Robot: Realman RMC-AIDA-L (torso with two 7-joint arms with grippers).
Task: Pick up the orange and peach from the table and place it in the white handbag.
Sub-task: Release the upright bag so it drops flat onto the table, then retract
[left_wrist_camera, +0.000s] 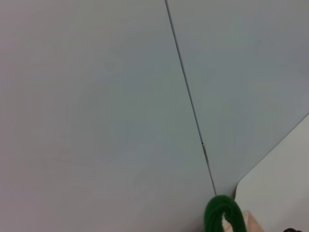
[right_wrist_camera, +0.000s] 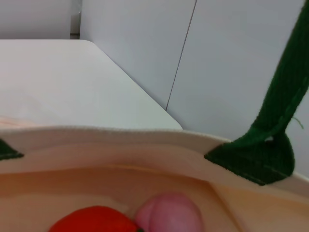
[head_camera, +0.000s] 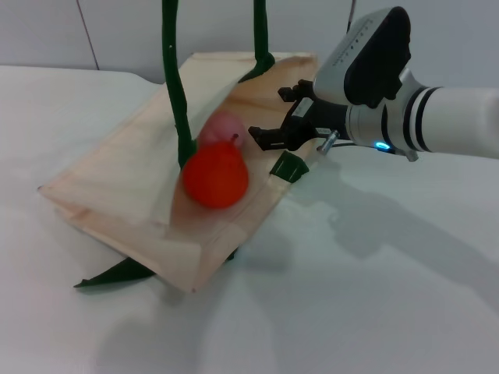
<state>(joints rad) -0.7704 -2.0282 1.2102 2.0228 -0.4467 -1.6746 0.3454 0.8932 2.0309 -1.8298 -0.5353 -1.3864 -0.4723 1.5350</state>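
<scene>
Right gripper (head_camera: 274, 117) open beside white handbag (head_camera: 125, 187), green strap (head_camera: 175, 86) adjacent.

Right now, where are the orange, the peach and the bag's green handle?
orange (head_camera: 216, 174), head view, middle of its red-orange skin.
peach (right_wrist_camera: 170, 212), right wrist view, its pink top.
green handle (head_camera: 175, 86), head view, the raised strap on the left.

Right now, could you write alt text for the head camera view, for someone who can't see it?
An orange and a pink peach lie inside the open white handbag on a white table. The right gripper hovers open at the bag's mouth.
</scene>
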